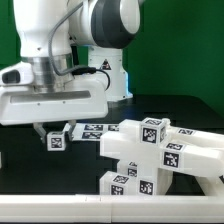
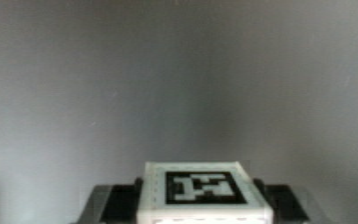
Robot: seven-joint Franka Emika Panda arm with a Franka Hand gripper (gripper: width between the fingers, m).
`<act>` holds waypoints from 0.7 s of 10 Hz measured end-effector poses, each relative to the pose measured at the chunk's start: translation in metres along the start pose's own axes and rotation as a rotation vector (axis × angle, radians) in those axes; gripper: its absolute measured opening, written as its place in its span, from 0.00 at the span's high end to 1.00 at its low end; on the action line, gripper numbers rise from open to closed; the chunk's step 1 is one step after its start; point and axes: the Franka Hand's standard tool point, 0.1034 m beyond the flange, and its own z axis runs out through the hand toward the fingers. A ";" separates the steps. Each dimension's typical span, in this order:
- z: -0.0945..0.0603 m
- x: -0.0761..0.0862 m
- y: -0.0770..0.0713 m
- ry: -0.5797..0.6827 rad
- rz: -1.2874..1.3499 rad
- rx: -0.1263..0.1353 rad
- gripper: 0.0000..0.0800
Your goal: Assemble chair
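Observation:
A small white chair block (image 1: 57,142) with a black-and-white tag hangs just above the black table at the exterior view's left. My gripper (image 1: 56,134) is shut on it. In the wrist view the block (image 2: 201,188) fills the space between the dark fingers (image 2: 115,202), tag face toward the camera. The chair's other white tagged parts (image 1: 152,152) stand stacked together at the exterior view's right, apart from the held block.
The marker board (image 1: 95,130) lies flat on the table behind the held block. A white rail (image 1: 60,203) runs along the front edge. The arm's white base (image 1: 112,72) stands at the back before a green backdrop.

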 end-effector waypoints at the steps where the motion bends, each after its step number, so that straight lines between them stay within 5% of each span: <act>1: 0.001 -0.005 0.003 -0.007 -0.062 0.000 0.65; 4: 0.001 -0.006 0.006 -0.019 -0.214 -0.010 0.65; 6: 0.010 -0.015 0.003 -0.035 -0.567 -0.061 0.65; 7: 0.014 -0.020 -0.001 -0.051 -0.659 -0.063 0.65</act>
